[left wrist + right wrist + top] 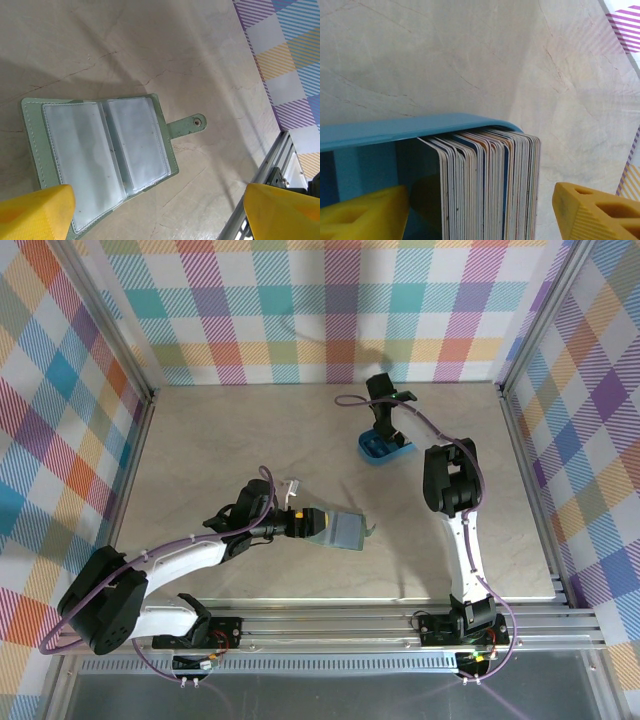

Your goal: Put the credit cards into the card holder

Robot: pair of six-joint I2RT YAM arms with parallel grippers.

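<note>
In blue tray point(380, 131), perhaps twenty credit cards point(490, 185); one card holder point(100, 155), open

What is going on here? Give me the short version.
Two robot arms are working on filing cards. The right gripper stands open around a stack of credit cards set on edge in a blue tray, with no card gripped yet. The left gripper hangs open over the card holder, which lies opened out on the table, its clear pockets looking empty.

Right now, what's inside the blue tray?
A packed stack of credit cards stands on edge inside the blue tray. Only their edges show; the faces are covered by neighbouring cards.
</note>
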